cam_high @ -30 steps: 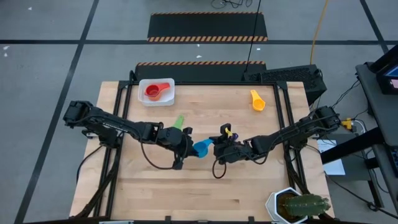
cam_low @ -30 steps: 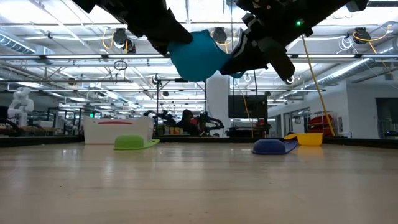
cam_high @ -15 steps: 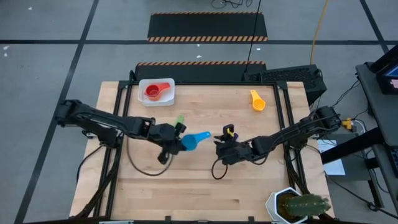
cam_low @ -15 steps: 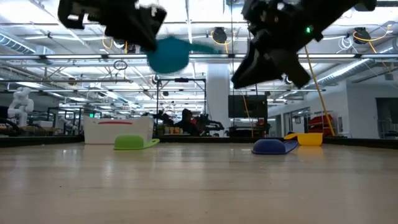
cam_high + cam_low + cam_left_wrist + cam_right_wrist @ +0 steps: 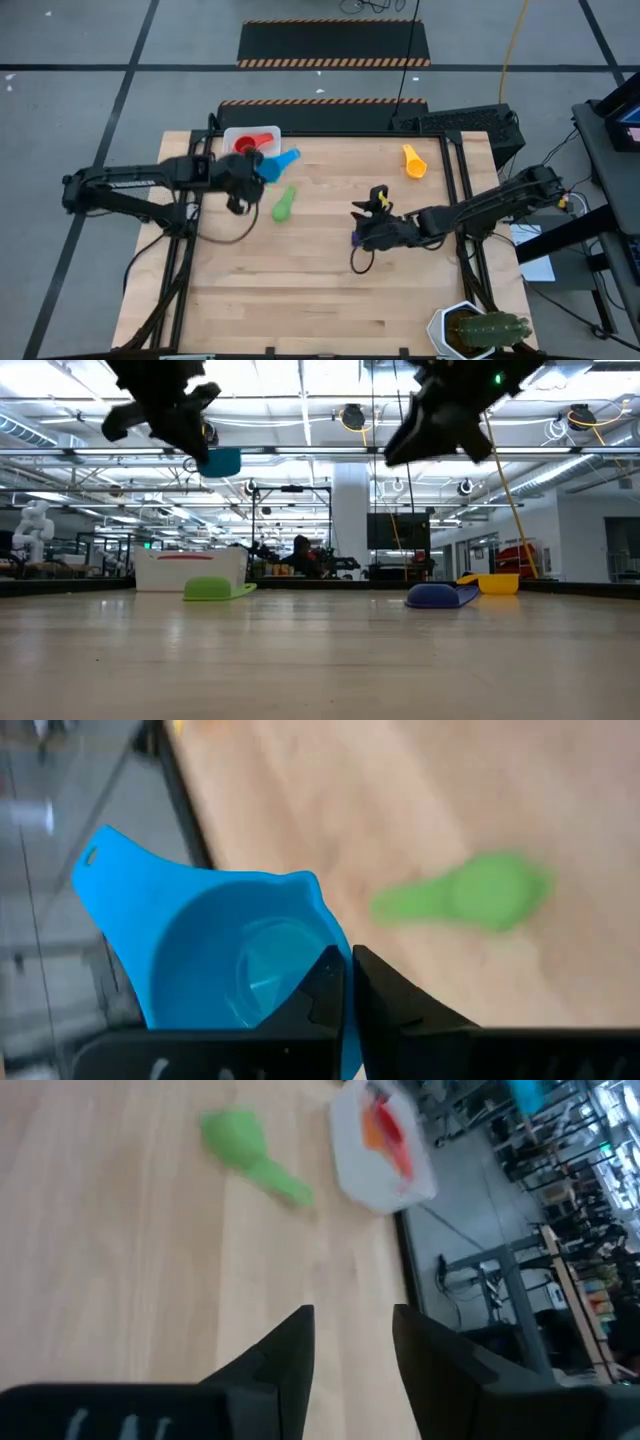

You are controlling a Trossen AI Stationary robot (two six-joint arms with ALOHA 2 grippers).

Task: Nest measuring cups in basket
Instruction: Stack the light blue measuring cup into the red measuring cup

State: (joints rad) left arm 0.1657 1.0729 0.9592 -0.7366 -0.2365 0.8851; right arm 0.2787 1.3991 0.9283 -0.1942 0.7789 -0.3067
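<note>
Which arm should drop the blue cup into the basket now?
Left. Its hand is shut on the blue cup, raised right beside the basket holding the red cup. The right hand is open, holds nothing, mid-table.

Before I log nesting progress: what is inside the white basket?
The basket holds a red measuring cup nested in an orange one. The left arm's blue cup, held above, covers the basket's near corner, so anything there is hidden.
</note>
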